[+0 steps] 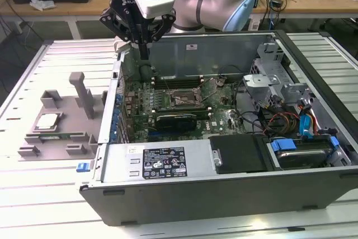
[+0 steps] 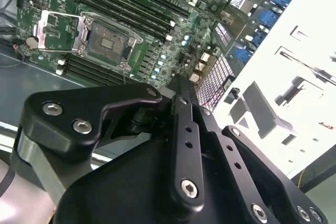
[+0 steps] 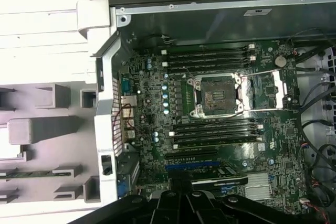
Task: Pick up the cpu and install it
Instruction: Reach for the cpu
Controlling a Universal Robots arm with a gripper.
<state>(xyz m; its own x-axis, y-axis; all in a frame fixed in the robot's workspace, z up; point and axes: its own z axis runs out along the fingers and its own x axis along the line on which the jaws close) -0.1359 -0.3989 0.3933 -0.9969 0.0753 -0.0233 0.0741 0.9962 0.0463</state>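
The cpu (image 1: 47, 120), a small silvery square chip, lies in a recess of the grey holder (image 1: 78, 117) on the table, at the exterior view's left of the open computer case (image 1: 224, 188). My gripper (image 1: 144, 54) hangs above the case's rear left corner, well apart from the cpu, its black fingers pressed together with nothing between them. In both wrist views the gripper (image 2: 181, 86) (image 3: 184, 196) looks down on the green motherboard (image 3: 152, 129). Its metal-framed socket (image 3: 218, 95) (image 2: 107, 40) (image 1: 182, 99) stands open and bare.
A thin green memory stick (image 1: 56, 135) (image 3: 31, 173) rests in the holder's front slot. Upright grey posts (image 1: 83, 90) rise from the holder. Cables and drive cages (image 1: 285, 104) fill the case's right side; the power supply (image 1: 162, 160) sits along its front wall.
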